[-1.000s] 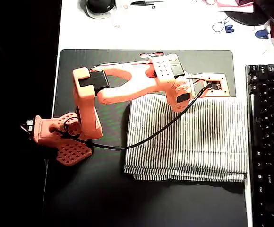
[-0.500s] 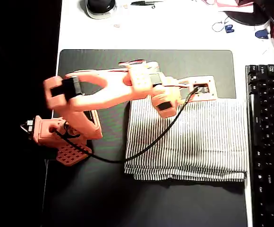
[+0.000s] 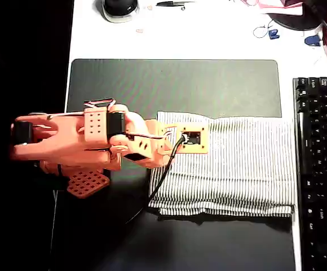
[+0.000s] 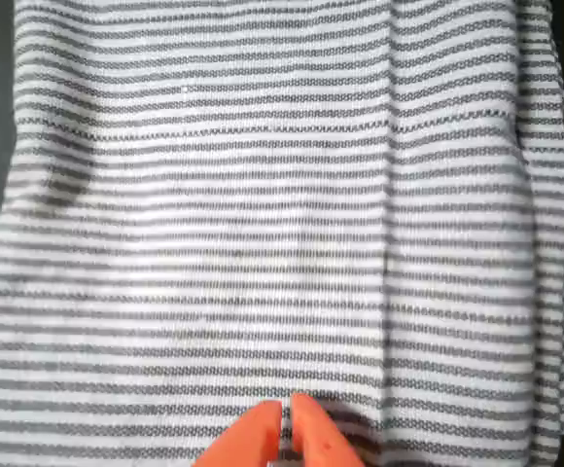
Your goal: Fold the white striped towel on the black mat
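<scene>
The white striped towel (image 3: 237,169) lies folded into a flat rectangle on the right half of the black mat (image 3: 175,84), with layered edges along its near side. My orange arm is drawn back on the left, and its wrist and gripper (image 3: 193,141) hover over the towel's left part. In the wrist view the towel (image 4: 263,195) spreads below the gripper (image 4: 287,433). The two orange fingertips are pressed together with no cloth between them.
A black keyboard (image 3: 319,169) runs along the mat's right edge, just beside the towel. The arm's base (image 3: 73,164) and a black cable (image 3: 158,186) sit on the mat's left. Small items lie on the white desk (image 3: 208,34) behind the mat.
The arm has swung back to the left and nearer, carrying the gripper from the towel's far edge to its left part. The towel has not moved.
</scene>
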`<action>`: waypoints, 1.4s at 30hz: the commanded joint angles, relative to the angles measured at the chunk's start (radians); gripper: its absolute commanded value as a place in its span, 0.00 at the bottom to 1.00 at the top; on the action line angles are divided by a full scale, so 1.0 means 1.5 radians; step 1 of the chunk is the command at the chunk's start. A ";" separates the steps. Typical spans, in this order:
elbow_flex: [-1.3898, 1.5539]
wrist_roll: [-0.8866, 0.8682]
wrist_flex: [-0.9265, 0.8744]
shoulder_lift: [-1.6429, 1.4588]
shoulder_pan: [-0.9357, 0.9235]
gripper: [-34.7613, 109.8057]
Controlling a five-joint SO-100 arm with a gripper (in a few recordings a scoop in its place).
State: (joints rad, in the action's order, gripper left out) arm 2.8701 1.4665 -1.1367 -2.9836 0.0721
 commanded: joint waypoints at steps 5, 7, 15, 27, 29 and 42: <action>0.070 0.003 -0.075 -0.157 -0.013 0.24; 0.085 0.012 -0.092 -0.186 -0.016 0.24; 0.118 0.025 -0.144 -0.232 -0.030 0.24; 0.162 0.047 -0.125 -0.233 -0.044 0.24; 0.162 0.047 -0.125 -0.233 -0.043 0.24; 0.163 0.041 -0.125 -0.233 -0.041 0.24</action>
State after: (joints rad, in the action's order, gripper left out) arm 3.0971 1.5309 -1.3269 -3.3272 0.0184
